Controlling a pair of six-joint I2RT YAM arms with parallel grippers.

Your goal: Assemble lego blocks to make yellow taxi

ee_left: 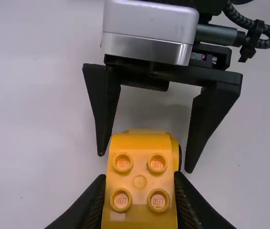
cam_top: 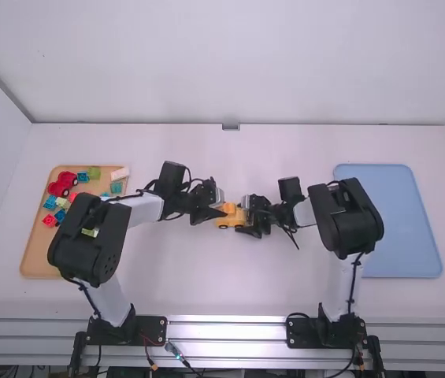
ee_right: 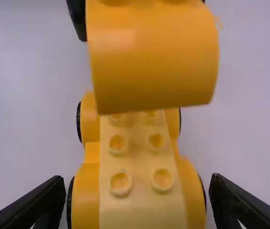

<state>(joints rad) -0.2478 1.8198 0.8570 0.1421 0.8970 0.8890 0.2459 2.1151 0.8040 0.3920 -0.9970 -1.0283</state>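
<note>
My left gripper point(cam_top: 219, 213) and right gripper point(cam_top: 246, 219) face each other at mid-table. Seen from the left wrist, my left gripper point(ee_left: 140, 183) is shut on a yellow-orange cab block point(ee_left: 139, 181) with studs on top. The right wrist view has this rounded cab block point(ee_right: 151, 62) above the far end of the wheeled yellow car base point(ee_right: 135, 157); whether they touch, I cannot tell. In the high view the car base point(cam_top: 224, 223) stands on the table. My right gripper point(ee_right: 135, 188) stands open around the near end of the car base, a gap on each side.
An orange tray point(cam_top: 37, 262) at the left holds a red car point(cam_top: 63, 183) and several coloured blocks, with a white piece point(cam_top: 120, 173) at its right edge. A blue tray point(cam_top: 399, 220) lies at the right, partly behind the right arm.
</note>
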